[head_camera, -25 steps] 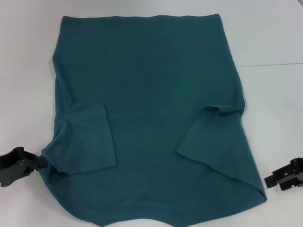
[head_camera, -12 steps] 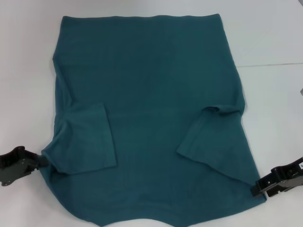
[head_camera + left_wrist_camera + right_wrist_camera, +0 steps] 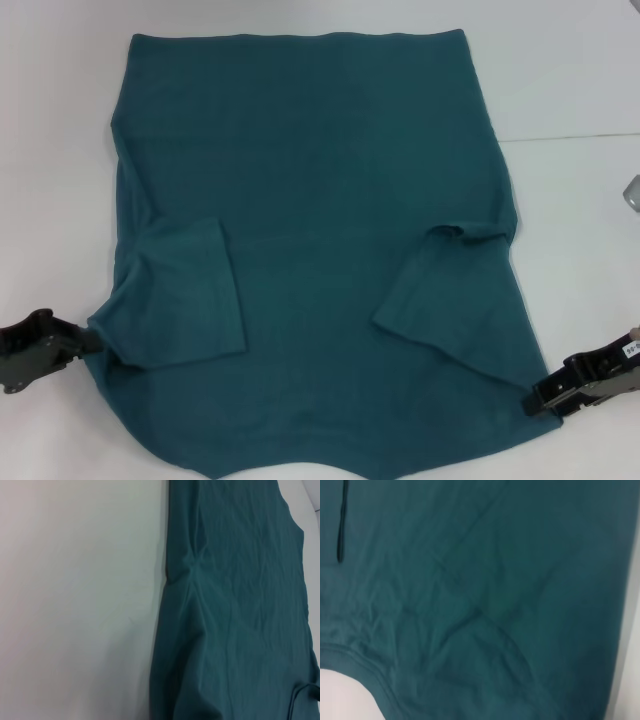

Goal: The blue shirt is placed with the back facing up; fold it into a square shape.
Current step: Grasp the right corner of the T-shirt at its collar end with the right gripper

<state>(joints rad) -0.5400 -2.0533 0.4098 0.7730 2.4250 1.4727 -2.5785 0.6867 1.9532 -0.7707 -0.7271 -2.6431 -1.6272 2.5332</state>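
The blue shirt [image 3: 320, 250] lies flat on the white table [image 3: 580, 80], back side up, with both sleeves already folded in over its middle. During the last second the right gripper [image 3: 540, 399] has moved in from beside the shirt and now touches the near right corner of the shirt. The left gripper [image 3: 90, 340] has stayed at the near left edge of the shirt, touching the cloth. The fingers of the left gripper are clenched on the cloth; whether those of the right gripper are clenched on it or released, I cannot tell. I judge that both arms are preparing to lift the near edge and fold it toward the far edge. No container is visible near the shirt.
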